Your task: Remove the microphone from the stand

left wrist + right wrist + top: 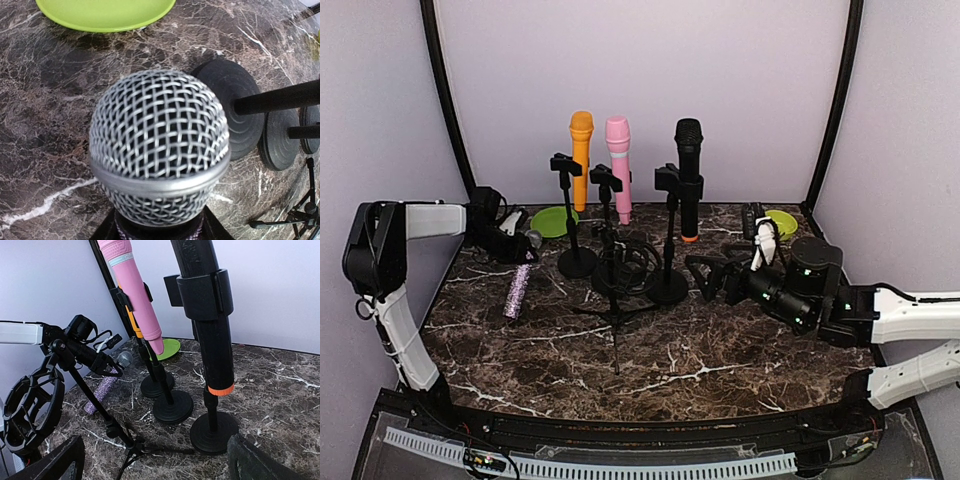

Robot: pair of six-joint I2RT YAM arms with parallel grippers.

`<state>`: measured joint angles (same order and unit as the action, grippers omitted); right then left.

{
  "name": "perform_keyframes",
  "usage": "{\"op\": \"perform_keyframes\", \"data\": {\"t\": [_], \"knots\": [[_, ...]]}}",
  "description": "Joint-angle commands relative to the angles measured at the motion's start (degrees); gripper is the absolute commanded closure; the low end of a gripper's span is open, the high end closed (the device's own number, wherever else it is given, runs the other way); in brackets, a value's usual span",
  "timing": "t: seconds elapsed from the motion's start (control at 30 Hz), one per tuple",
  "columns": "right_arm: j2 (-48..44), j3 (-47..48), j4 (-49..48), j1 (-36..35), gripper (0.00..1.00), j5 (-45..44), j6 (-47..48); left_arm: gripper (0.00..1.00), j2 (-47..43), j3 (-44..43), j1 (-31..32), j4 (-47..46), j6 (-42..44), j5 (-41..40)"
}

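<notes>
Microphone (159, 150) pinched in the left end effector (157, 230) needed laying flat by the left edge of the table (45, 125) before release.

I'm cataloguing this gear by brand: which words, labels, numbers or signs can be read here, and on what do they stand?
None: no text is readable in any view.
The pink microphone carries only a pale band with no lettering visible.
The black microphone with an orange ring and the microphone with the silver mesh head show no markings.
</notes>
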<state>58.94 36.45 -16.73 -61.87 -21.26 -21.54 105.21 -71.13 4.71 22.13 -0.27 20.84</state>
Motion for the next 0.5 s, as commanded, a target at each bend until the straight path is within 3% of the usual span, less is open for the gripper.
{"op": "perform_keyframes", "data": {"t": [0.0,0.13,0.33,0.47], "knots": [[-1.70,-1.91,-3.79,-0.44,0.00,-0.73,-0.13,0.92,2.94,-0.28,-0.56,-0.98,1.26,-5.88],[-2.99,-3.10,-3.84,-0.98,0.00,-1.95,-1.31,0.86,5.08,-1.95,-0.51,-0.11,1.94,-6.16],[-3.46,-4.65,-4.90,-1.97,0.00,-3.29,-1.97,0.66,7.36,-3.74,-0.54,0.90,0.94,-6.24],[-2.90,-4.40,-4.50,-2.52,0.00,-3.50,-1.36,0.41,7.22,-3.53,-0.53,1.27,1.01,-6.59]]}}
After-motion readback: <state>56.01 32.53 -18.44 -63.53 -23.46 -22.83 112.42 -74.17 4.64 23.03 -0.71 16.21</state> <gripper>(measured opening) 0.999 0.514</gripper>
